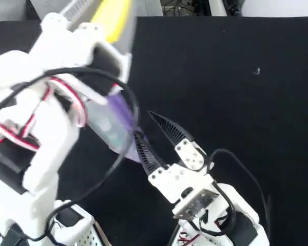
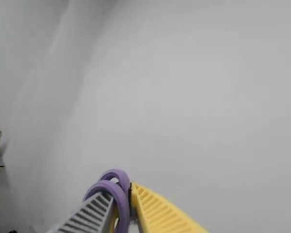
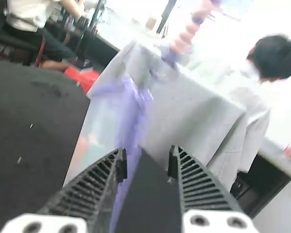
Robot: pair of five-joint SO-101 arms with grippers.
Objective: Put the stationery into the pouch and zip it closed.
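Right gripper [image 1: 143, 125] sits nearest me, low over the counter [image 1: 236, 102], jaws spread moderately wide with nothing between them. In its wrist view the right gripper [image 3: 146, 154] points straight at the pouch [image 3: 184, 111], and one jaw lies just beside the purple zip strip [image 3: 131, 111], though I can't tell if it touches. The pouch [image 1: 110, 125] is off the counter, hanging translucent under the raised left arm, just past the right jaw tips. Further up, the left gripper [image 1: 95, 10] is lifted high and aimed away from the counter. In its wrist view the left gripper [image 2: 122, 194] is clamped narrow on a purple ring [image 2: 114, 182], which I read as the pouch's loop or zip pull, can't tell which. So the left arm carries the pouch by that ring. There's a reddish patch [image 3: 82, 143] low down through the pouch wall that could be contents, but I can't confirm it. Progress as I judge it: with the pouch hoisted and the other arm lined up on the zip strip, loading is likely finished and we're at the zipping step. I can't tell how far the zip is drawn. Left to do: right gripper pinches the pouch edge or slider, the arms pull apart along the strip, then set it down.
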